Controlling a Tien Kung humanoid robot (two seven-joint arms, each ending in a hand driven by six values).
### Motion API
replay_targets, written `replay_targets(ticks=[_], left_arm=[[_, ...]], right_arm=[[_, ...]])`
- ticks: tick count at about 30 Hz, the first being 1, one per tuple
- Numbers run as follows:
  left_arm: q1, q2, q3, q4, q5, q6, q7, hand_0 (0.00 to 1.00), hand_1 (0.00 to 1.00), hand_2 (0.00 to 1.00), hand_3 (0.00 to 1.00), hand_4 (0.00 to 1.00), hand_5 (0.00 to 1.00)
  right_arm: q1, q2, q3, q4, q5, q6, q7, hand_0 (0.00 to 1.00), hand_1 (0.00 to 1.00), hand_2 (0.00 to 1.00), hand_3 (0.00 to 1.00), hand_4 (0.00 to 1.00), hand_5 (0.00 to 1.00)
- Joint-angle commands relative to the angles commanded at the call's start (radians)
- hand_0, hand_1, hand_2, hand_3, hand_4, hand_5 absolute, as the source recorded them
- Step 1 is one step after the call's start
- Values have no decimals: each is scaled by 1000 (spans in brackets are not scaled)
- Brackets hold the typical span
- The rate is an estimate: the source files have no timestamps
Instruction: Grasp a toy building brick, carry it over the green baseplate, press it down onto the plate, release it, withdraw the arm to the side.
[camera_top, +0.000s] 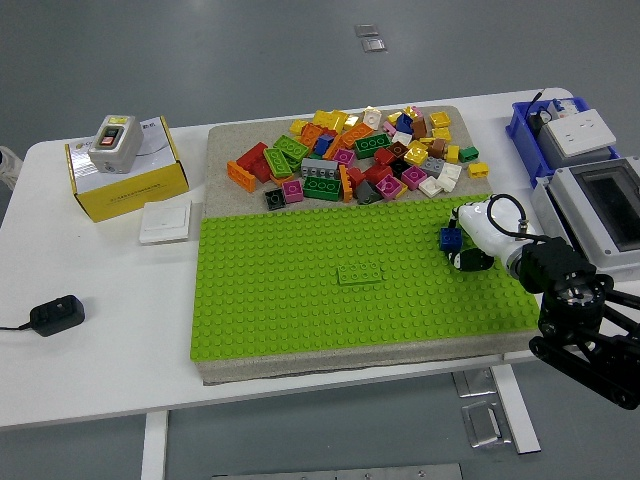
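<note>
A large green baseplate (330, 300) covers the near half of a grey mat. One green brick (359, 275) is set on it near the middle. My right hand (466, 240), white-fingered on a black arm, hovers over the plate's right part with its fingers curled around a small blue brick (450, 238). Whether the brick touches the studs I cannot tell. A heap of loose coloured bricks (360, 155) lies on the mat behind the plate. Of the left arm only a bit of the hand shows, at the left edge.
A yellow box (128, 180) with a grey switch on top and a white square plate (165, 221) sit at the left. A black adapter (56, 314) lies near the left front. A blue bin (540, 130) and grey enclosure (600, 205) stand at the right.
</note>
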Motion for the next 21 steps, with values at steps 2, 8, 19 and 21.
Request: replay_targets(ticks=[2, 8, 19, 21], left_arm=[[0, 0, 0, 0, 0, 0, 0, 692, 701, 700, 766, 471, 458], [1, 0, 3, 0, -4, 1, -2, 691, 701, 700, 765, 470, 458], [3, 0, 5, 0, -7, 2, -4, 691, 700, 699, 764, 468, 459], [3, 0, 5, 0, -7, 2, -4, 691, 700, 699, 764, 468, 459]], right_arm=[[0, 0, 0, -1, 0, -2, 1, 836, 729, 763, 633, 632, 456], [0, 0, -3, -2, 1, -11, 6, 833, 724, 756, 597, 607, 450], [0, -1, -9, -3, 0, -18, 12, 824, 728, 740, 558, 599, 456], [0, -2, -10, 0, 1, -23, 15, 824, 728, 740, 558, 599, 456]])
